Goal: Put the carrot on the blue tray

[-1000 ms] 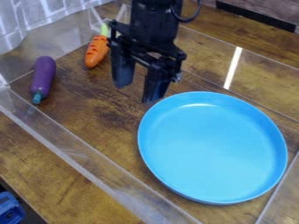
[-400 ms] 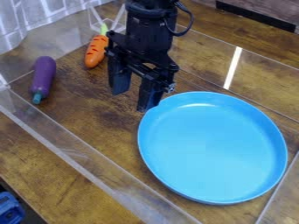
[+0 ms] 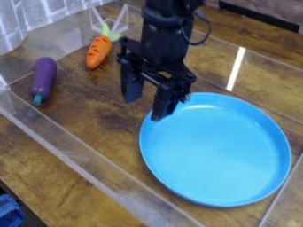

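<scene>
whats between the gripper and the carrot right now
Nothing. In the camera view, only bare wooden tabletop separates the open gripper from the carrot. The eggplant lies off to the side, and the blue tray is on the gripper's other side.

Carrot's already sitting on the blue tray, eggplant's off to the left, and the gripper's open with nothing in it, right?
Not quite. The camera view shows the carrot lying on the wooden table behind the gripper, not on the blue tray, which holds nothing. The rest stands: the eggplant is off to the left and the gripper is open with nothing in it.
</scene>
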Tool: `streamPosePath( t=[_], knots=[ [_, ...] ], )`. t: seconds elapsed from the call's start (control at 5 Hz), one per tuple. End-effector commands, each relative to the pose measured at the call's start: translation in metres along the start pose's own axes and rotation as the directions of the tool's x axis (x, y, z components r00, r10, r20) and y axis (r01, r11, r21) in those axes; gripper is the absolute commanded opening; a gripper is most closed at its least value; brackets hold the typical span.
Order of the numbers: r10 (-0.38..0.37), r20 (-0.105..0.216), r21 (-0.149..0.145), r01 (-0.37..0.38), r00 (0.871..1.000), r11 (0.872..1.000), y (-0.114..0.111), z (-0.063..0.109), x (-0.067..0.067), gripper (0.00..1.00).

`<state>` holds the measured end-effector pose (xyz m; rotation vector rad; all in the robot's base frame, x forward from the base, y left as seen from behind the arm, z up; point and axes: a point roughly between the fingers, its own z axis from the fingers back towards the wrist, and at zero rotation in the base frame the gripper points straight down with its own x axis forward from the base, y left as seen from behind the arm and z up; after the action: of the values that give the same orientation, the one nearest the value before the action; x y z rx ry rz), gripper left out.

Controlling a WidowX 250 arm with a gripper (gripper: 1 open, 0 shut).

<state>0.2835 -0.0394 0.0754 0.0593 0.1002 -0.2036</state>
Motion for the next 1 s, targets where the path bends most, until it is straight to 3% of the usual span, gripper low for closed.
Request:
streamPosePath(
  t=[0.0, 0.4, 0.8],
  knots=[
    [-0.078, 0.070, 0.025, 0.076, 0.995, 0.997, -0.009, 0.014, -0.004, 1.00],
    [-0.157, 0.081, 0.046, 0.154, 0.984, 0.987, -0.026, -0.019, -0.013, 1.00],
    [-0.096, 0.104, 0.073, 0.089, 0.990, 0.993, -0.021, -0.042, -0.003, 1.00]
  ],
)
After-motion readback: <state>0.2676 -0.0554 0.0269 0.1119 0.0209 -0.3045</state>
